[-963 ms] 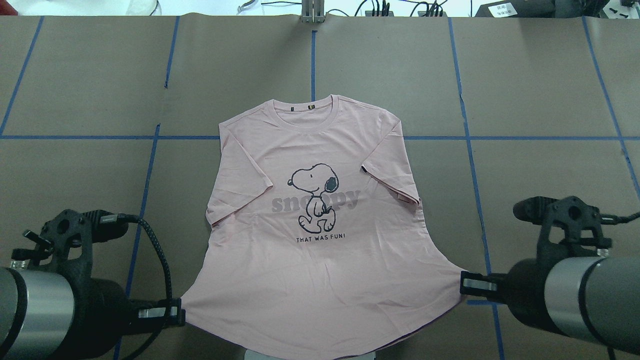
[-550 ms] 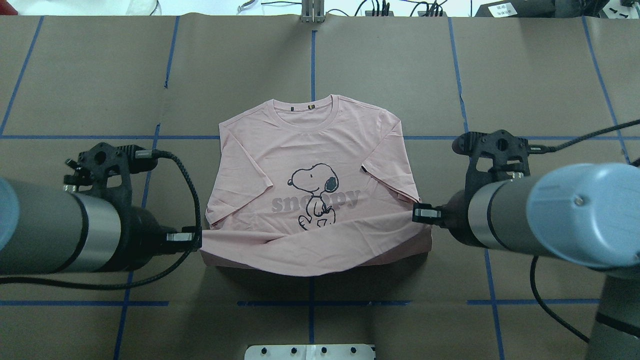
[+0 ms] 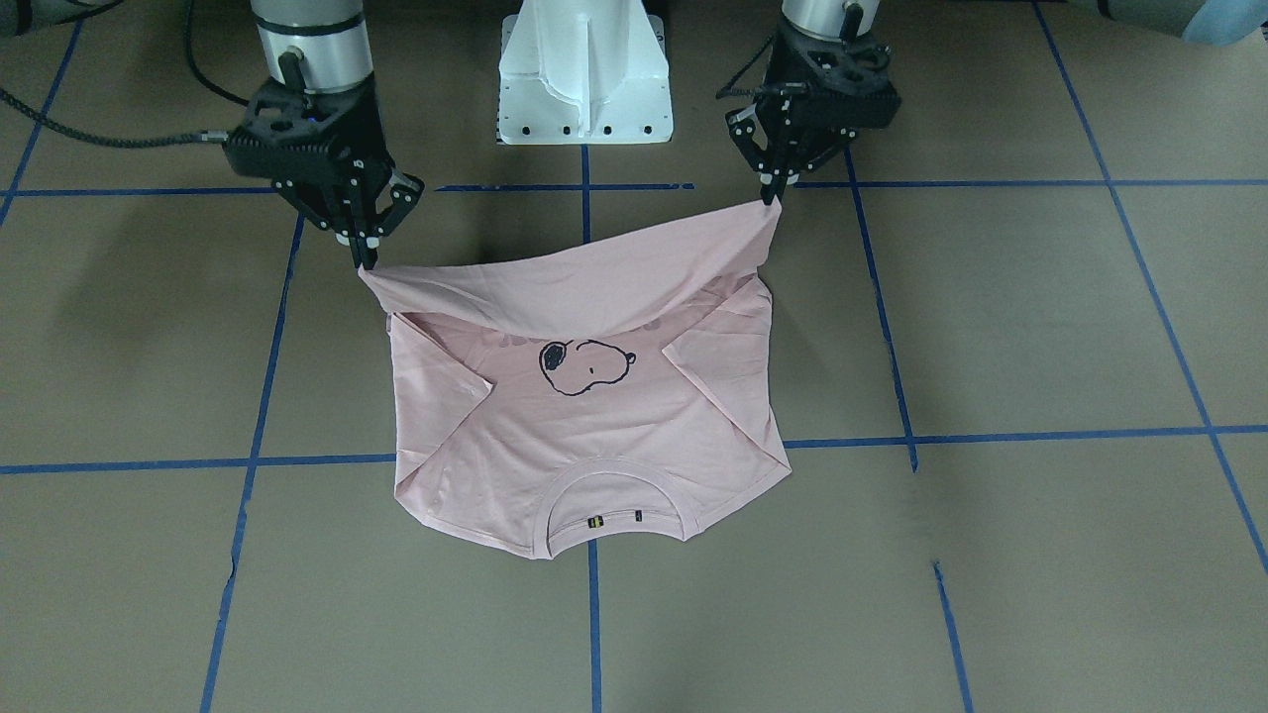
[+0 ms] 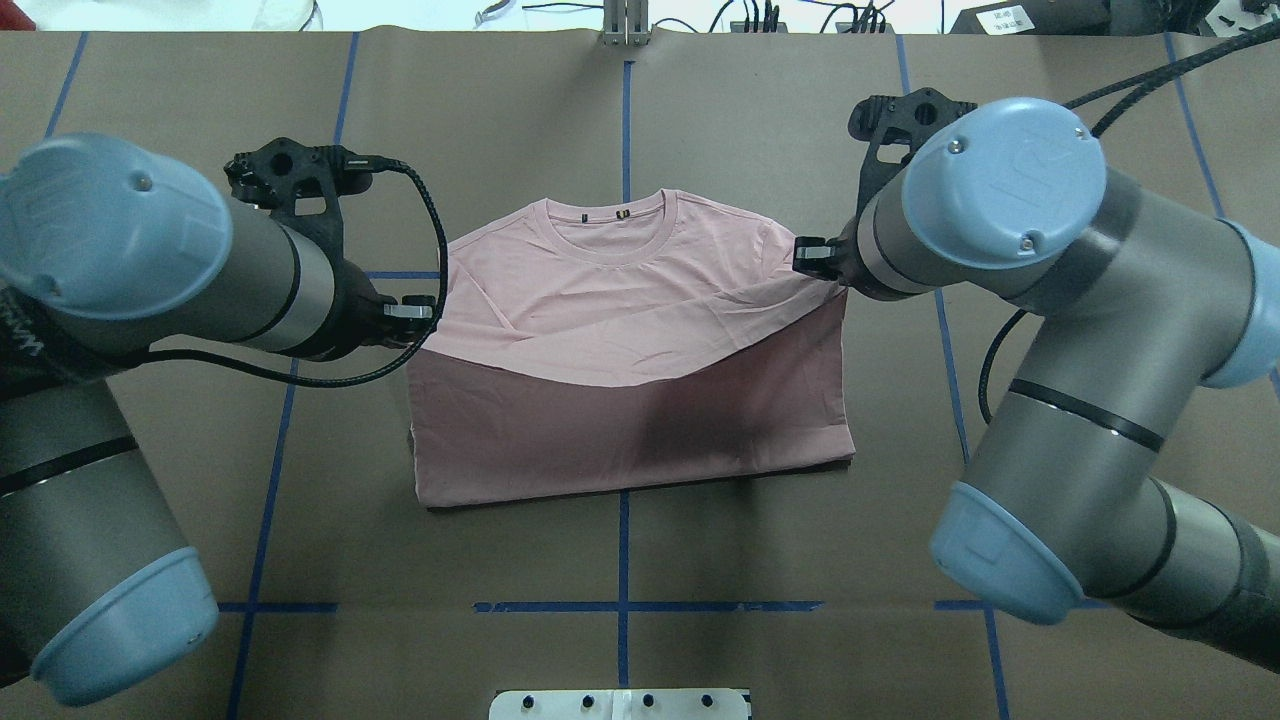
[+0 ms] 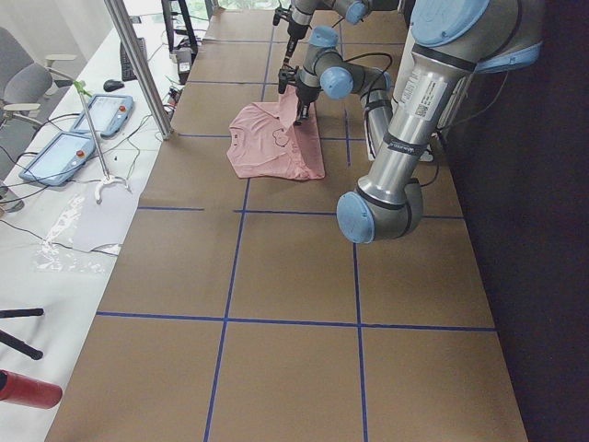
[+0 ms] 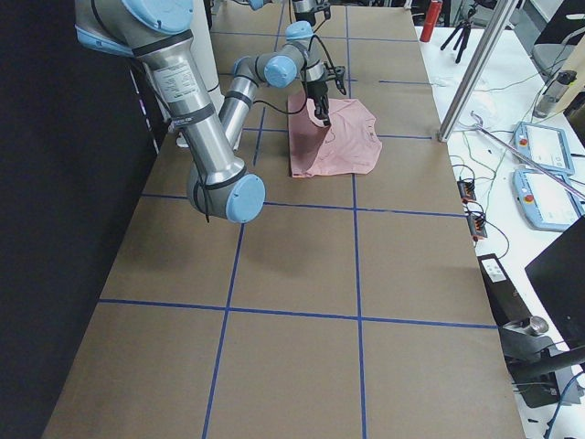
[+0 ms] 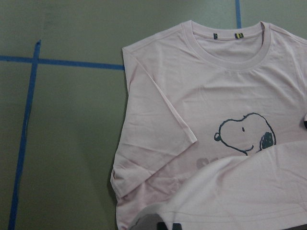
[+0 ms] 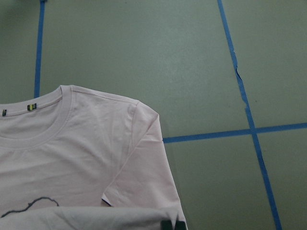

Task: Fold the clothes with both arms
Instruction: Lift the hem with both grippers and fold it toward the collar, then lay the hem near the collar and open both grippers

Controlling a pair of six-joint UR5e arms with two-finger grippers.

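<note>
Broadly, a wide table covered in brown paper and crossed by blue tape lines fills the overhead view. The silver-grey tubular left arm with light blue joint caps reaches in from 9 o'clock, and the matching right arm reaches in from 3 o'clock. Between them, at the table's middle, lies the light pink short-sleeved T-shirt, straddling the centre tape line with its neck toward 12 o'clock and a folded edge toward 6 o'clock. Its hem is held up off the table and hangs as a sagging band over the chest, the plain outer side facing up and the lower half in shadow. A white fixed pedestal stands at 12 o'clock in the front-facing view. The black two-finger left gripper sits at roughly 9 o'clock of the shirt in the overhead view, its jaws pinched together on one hem corner; the black right gripper sits at about 2 o'clock, likewise clamped on the other corner. The ribbed collar lies flat and uncovered. Below the raised hem, only the dark-outlined dog's head shows in the front-facing view; the lettering is mostly hidden.
</note>
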